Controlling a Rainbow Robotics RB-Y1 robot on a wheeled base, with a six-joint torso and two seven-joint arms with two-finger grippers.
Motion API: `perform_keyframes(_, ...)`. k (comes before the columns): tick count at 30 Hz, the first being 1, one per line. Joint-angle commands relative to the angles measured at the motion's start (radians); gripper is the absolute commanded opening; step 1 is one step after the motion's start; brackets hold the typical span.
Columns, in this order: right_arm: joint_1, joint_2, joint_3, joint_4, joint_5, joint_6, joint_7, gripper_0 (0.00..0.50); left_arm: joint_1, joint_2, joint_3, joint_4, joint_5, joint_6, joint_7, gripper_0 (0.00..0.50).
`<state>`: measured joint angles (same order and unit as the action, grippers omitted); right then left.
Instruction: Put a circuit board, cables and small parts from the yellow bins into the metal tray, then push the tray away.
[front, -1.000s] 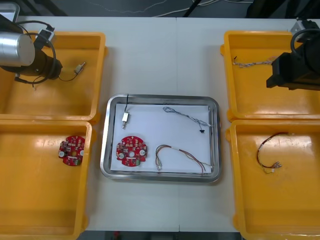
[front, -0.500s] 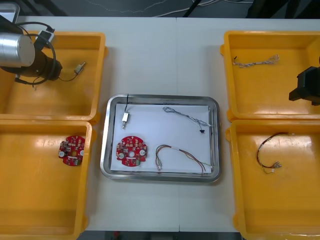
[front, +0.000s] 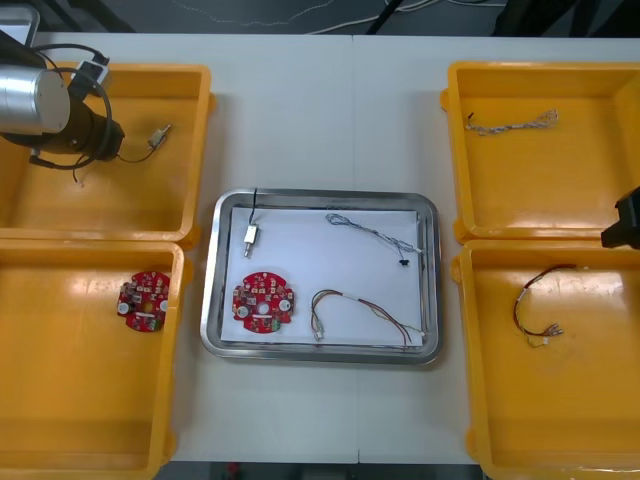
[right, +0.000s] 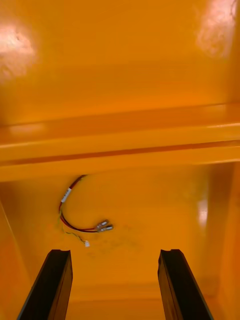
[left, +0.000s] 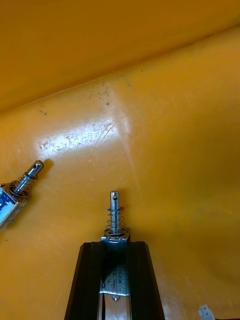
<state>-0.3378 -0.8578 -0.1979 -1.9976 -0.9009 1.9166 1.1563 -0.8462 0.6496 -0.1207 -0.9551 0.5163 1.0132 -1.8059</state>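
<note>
Now, the left pincer is clamped on a small metal part, low over the floor of the far left yellow bin. The part's long axis runs straight along the fingers: the spring and drilled pin poke out past the tips, and the body is pinched between the pads. A second small metal part lies loose off to one side of the fingers, not touching them.

The relation that counts: the metal tray lies to this pincer's right and back toward the robot, beyond the bin's wall. I'd judge a lift clear of that wall has to come before any carry. The left arm is the nearer of the two to the tray.

There's some dark print on the gripped body, too small to read, and no brand I can make out.

On the other side, the right pincer hangs with its fingers wide apart, holding nothing. A red and yellow cable lies just ahead of its tips on the floor of the near right yellow bin.
</note>
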Motion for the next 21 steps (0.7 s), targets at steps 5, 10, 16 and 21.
perform_keyframes(5,0.102,-0.01,-0.066,-0.058,0.04,-0.03,0.04,0.5,-0.027,0.008,-0.002,-0.048,0.022,0.047,-0.133,0.0)
perform_keyframes(10,0.105,0.029,-0.066,-0.061,0.074,-0.034,0.052,0.5,-0.028,0.025,0.02,-0.116,0.03,0.143,-0.115,0.0)
perform_keyframes(16,0.105,0.074,-0.066,-0.061,0.097,-0.057,0.079,0.5,-0.027,0.041,0.052,-0.202,0.044,0.271,-0.09,0.0)
perform_keyframes(21,0.109,0.097,-0.064,-0.061,0.097,-0.091,0.094,0.5,-0.027,0.045,0.081,-0.271,0.06,0.381,-0.062,0.0)
